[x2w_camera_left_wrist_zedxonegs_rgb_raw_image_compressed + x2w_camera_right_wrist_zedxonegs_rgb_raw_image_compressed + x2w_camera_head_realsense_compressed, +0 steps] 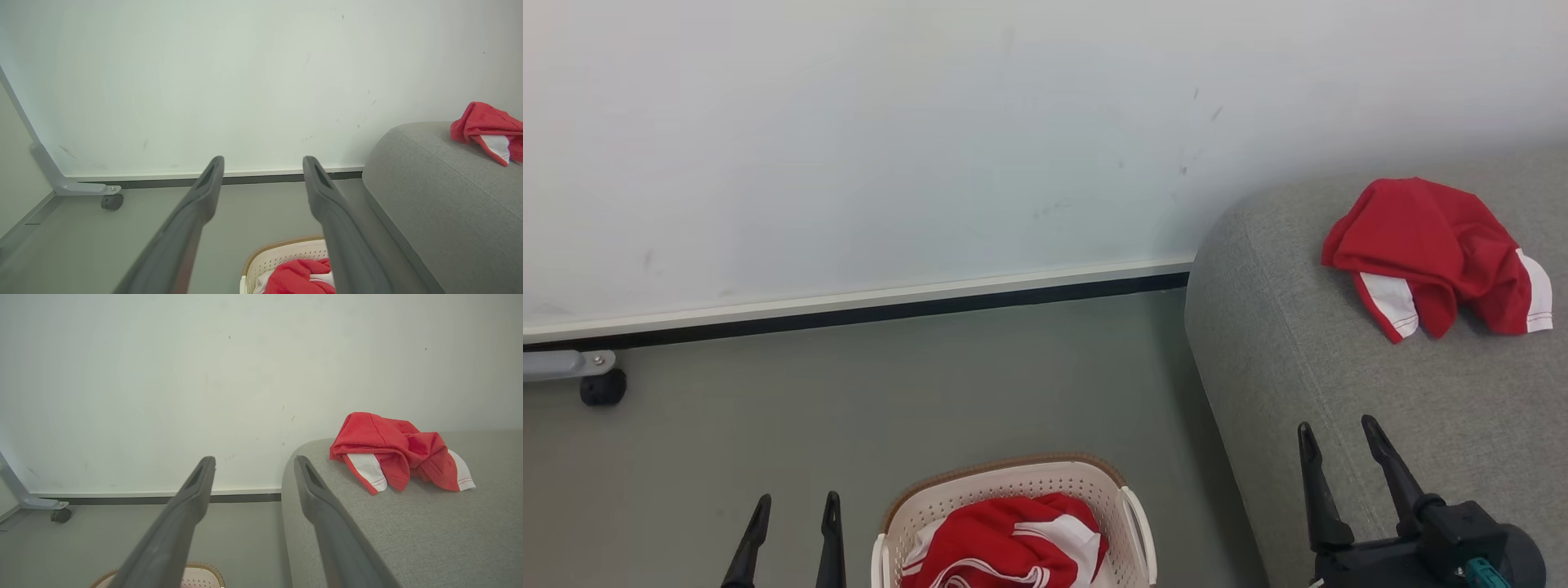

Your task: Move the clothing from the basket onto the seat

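The cream perforated basket with a brown rim stands on the floor at the bottom centre, and a red-and-white garment lies bunched inside it. On the light-grey seat at the right lies another red-and-white garment. My left gripper is open and empty, left of the basket. Over the seat's near corner my right gripper stands open, holding nothing. The left wrist view shows the basket and its garment low between the open fingers. The right wrist view shows the garment on the seat.
A white wall with a dark baseboard runs behind the grey floor. A metal leg with a black caster sits at the far left by the wall.
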{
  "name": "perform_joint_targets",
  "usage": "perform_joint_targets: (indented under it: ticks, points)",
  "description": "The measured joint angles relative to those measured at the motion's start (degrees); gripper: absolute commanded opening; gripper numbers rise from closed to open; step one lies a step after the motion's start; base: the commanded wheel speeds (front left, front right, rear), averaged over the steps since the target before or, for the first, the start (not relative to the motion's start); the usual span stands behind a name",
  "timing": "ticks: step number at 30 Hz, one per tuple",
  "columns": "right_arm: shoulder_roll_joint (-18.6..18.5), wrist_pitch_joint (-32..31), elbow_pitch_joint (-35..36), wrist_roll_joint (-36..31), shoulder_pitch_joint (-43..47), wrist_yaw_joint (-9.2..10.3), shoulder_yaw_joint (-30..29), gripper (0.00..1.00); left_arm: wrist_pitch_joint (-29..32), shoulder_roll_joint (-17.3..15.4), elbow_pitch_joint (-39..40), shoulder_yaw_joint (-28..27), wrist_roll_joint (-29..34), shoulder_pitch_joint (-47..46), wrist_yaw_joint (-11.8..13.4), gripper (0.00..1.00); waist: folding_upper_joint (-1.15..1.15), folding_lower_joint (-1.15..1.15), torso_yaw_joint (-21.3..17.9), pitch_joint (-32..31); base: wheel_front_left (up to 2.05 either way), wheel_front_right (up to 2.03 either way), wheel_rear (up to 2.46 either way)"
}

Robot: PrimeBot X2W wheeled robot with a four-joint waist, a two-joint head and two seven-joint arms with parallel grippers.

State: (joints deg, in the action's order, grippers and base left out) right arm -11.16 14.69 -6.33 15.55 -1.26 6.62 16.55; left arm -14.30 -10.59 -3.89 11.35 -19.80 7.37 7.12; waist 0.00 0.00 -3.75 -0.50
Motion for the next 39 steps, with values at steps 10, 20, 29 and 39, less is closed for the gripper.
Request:
perform_joint_targets:
  ticks: [10,20,29,39]
  points:
    - [-0.1,0.0,2.5,-0.1,-0.9,0.02,-3.3,1.0,0.0,0.9,-2.0,3.0,2.1,-3.8,-1.0,1.0,0.0,0.0,0.0,4.5,0.0,0.0,0.0]
    - [-0.8,0.0,6.3,-1.4,-4.0,0.2,-5.6,1.0,2.0,1.8,-10.7,8.1,4.8,-14.0,-3.8,1.0,0.01,0.01,-0.8,12.3,0.0,0.0,0.0]
    - [-0.7,0.0,9.8,-2.0,-7.8,0.2,-6.0,1.0,5.7,2.7,-19.5,13.3,8.9,-20.6,-6.3,1.0,0.01,0.01,-2.6,19.2,0.0,0.0,0.0]
    - [0.6,0.0,15.0,-2.0,-13.0,-0.09,-5.5,1.0,8.7,4.0,-28.5,17.7,13.0,-28.5,-8.2,1.0,0.01,0.02,-5.2,27.1,0.0,0.0,0.0]
